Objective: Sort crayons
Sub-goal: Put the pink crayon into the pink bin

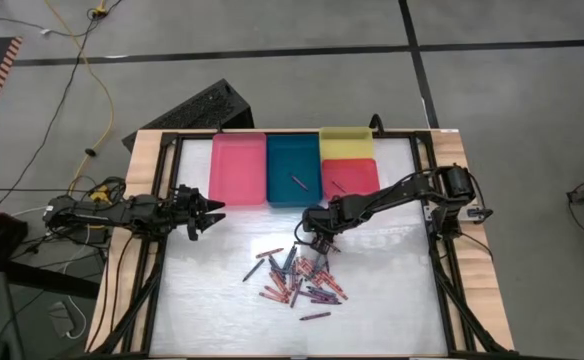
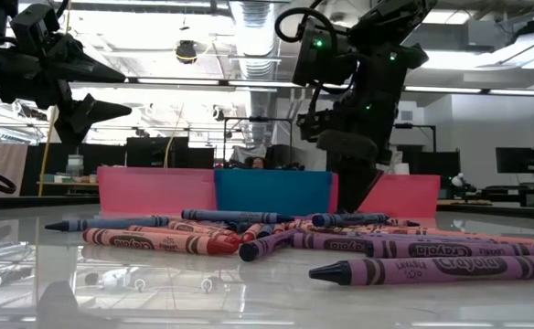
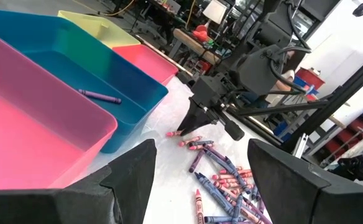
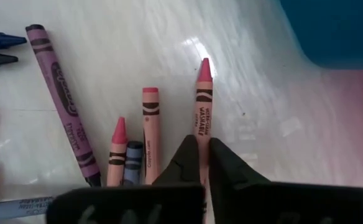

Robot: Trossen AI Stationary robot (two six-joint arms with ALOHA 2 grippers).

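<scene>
A pink crayon (image 4: pixel 202 106) is pinched between the closed fingers of the right gripper (image 4: pixel 204 163). It should be lifted straight up, clear of the neighbouring crayons (image 1: pixel 297 280). The left gripper (image 1: pixel 210 213) is held partly open and empty beside the pink tray (image 1: pixel 237 170).

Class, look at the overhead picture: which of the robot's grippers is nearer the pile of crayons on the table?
The right gripper: it is down at the edge of the crayon pile, fingers shut on a pink crayon. The left gripper waits open, off beside the pink tray.

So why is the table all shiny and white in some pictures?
Glare: in the right wrist view, a bright patch on the table sits beside the pink crayon. In the low view, ceiling lights reflect off the tabletop, and the nearest purple crayon looks soft.
</scene>
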